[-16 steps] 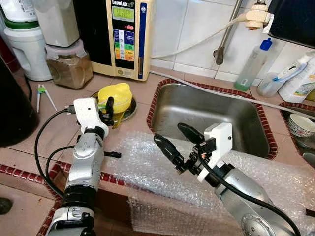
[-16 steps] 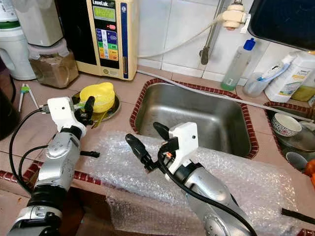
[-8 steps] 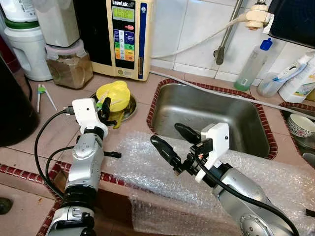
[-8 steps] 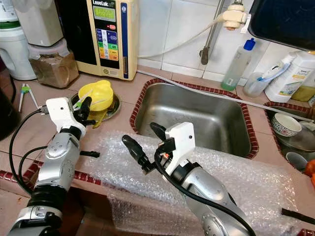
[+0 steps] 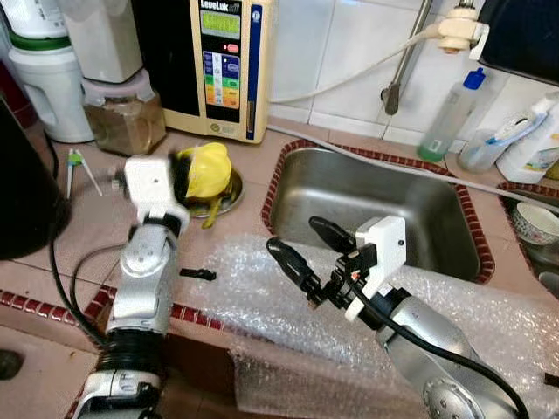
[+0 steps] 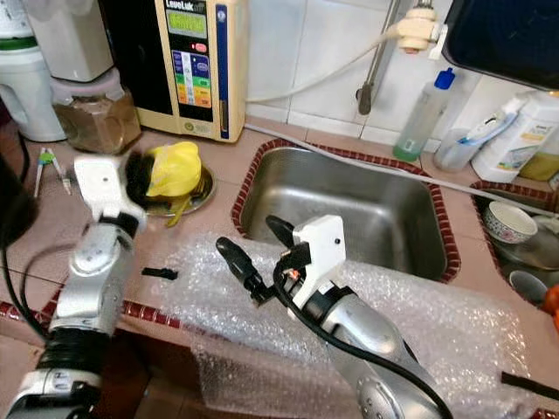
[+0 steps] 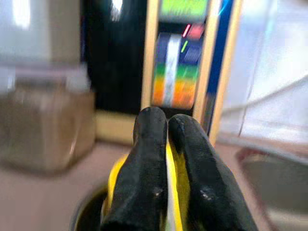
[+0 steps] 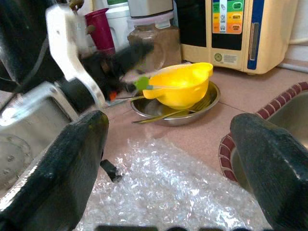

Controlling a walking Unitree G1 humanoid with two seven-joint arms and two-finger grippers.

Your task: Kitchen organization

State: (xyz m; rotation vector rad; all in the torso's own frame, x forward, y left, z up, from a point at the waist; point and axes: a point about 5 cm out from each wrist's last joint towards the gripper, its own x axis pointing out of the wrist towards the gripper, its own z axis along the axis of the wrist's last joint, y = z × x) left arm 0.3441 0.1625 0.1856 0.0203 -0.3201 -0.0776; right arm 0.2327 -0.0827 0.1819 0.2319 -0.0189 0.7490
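On tiled counter, left gripper is shut beside yellow bowl; right gripper gapes over bubble wrap.

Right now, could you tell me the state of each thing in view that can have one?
left gripper: shut, clear of the yellow bowl, rising without it.
yellow bowl: tilted, resting in the metal dish.
metal dish: on the counter, cutlery lying in it.
right gripper: open, holding nothing, above the bubble wrap.
bubble wrap: spread over the counter's front edge.
sink: no dishes visible inside.
jar: lidded, partly filled with brown powder.
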